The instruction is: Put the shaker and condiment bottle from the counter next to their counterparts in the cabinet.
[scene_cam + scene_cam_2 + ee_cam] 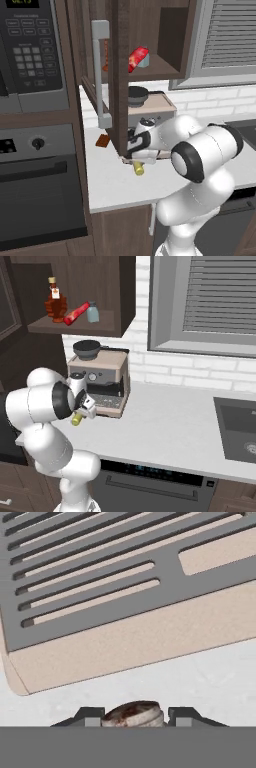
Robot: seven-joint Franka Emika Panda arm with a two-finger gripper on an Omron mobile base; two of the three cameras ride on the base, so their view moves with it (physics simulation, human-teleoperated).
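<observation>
My gripper (134,716) is clamped on the shaker (138,169) just below its cap (small, rigid, probably light, smooth-sided); firm mid-body hold advisable.

Dark matt wood cabinet (120,75), smooth white counter (170,426), glossy red condiment bottle (137,59).

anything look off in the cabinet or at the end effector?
Yes. The red condiment bottle lies tipped on the cabinet shelf, leaning by the blue-grey shaker, not upright. The yellow shaker sits in the end effector, turned sideways.
</observation>
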